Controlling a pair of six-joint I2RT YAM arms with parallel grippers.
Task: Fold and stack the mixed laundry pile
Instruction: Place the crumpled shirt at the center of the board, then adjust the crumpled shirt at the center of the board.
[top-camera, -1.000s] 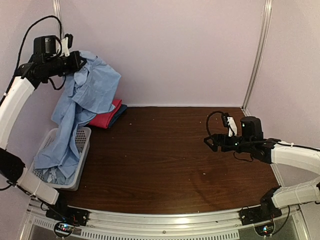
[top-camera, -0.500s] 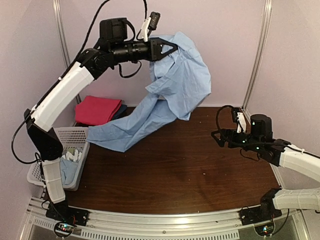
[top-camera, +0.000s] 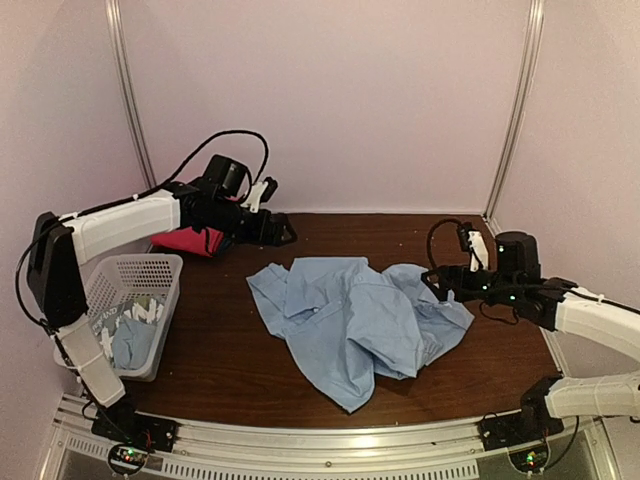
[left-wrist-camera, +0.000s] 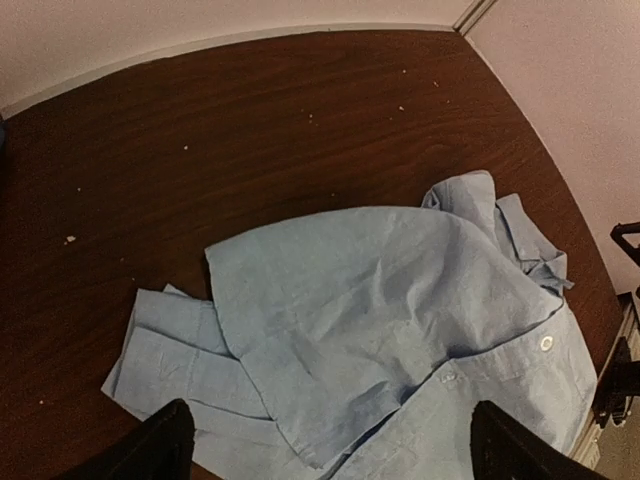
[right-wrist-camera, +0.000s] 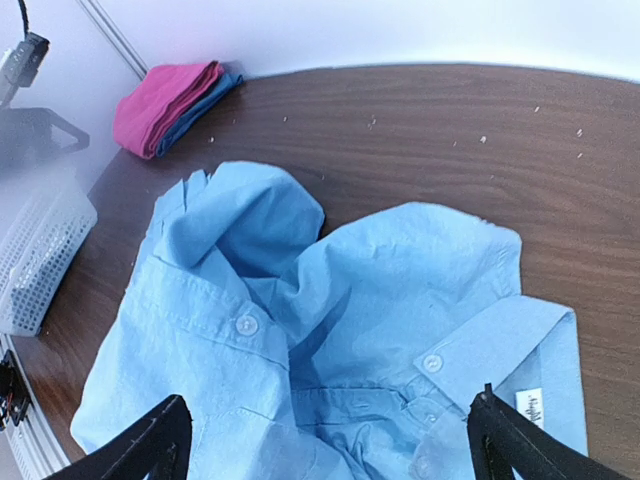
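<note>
Dropped from the left gripper half a second ago, the shirt now lies crumpled mid-frame on the dark wood table, with pale pink walls behind. The right gripper hangs over its right edge and the left one is upper left of it. Both jaws are wide apart and hold nothing.

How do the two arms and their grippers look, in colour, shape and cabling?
The left arm and right arm have white shell links with black joints and wrists. A thin black cable loops above each wrist, beside a small white part. The left gripper and right gripper are black and two-fingered.
</note>
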